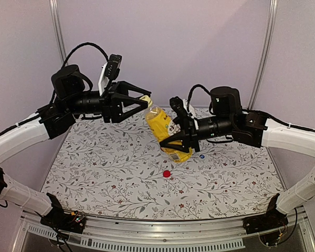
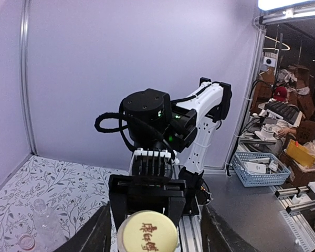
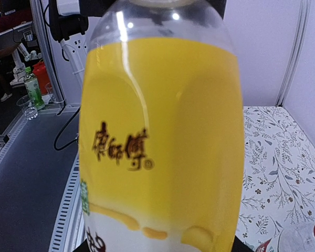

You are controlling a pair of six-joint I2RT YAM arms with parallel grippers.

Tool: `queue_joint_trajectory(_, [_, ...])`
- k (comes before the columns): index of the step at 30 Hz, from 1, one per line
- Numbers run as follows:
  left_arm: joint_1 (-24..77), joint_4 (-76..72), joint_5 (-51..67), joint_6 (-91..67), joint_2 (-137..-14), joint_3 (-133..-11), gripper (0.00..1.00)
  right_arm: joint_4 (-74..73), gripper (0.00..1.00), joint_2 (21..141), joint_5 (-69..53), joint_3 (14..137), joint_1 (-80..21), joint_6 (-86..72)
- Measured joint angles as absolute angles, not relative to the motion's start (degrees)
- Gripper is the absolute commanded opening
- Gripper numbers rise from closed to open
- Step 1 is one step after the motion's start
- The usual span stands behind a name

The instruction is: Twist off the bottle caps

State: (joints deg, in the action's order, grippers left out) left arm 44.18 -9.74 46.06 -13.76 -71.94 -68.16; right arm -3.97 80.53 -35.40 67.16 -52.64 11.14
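My right gripper (image 1: 174,143) is shut on the bottle of yellow liquid (image 1: 165,131) and holds it tilted above the table; the bottle (image 3: 160,131) fills the right wrist view. Its yellow cap (image 1: 145,98) points at my left gripper (image 1: 147,101), whose fingers stand either side of it. In the left wrist view the cap (image 2: 147,232) sits between the dark fingers (image 2: 92,231) with a gap on each side, so the gripper is open. A red cap (image 1: 167,173) and a blue-white cap (image 1: 202,156) lie loose on the table.
A clear bottle lies on the flowered tablecloth (image 1: 105,173). A clear bottle with a red label (image 3: 304,239) lies near the right gripper. Pale lavender walls close off the back and sides.
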Motion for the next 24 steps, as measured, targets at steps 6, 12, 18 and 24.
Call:
queue_joint_trajectory(6, [44.2,-10.2,46.4,-13.8,-72.3,-68.2,0.49,-3.8,0.36,80.5,-35.6,67.2,-52.4,11.1])
queue_joint_trajectory(12, [44.2,-10.5,46.8,-14.4,-72.4,-68.2,0.39,-3.8,0.36,80.5,-35.7,67.2,-52.4,11.1])
queue_joint_trajectory(18, [44.2,-11.0,46.7,-15.1,-72.6,-68.2,0.27,-3.8,0.36,80.5,-35.4,67.2,-52.4,11.1])
queue_joint_trajectory(24, [44.2,-11.2,44.1,-16.6,-72.7,-68.2,0.22,-3.9,0.36,80.5,-32.1,67.5,-52.4,11.2])
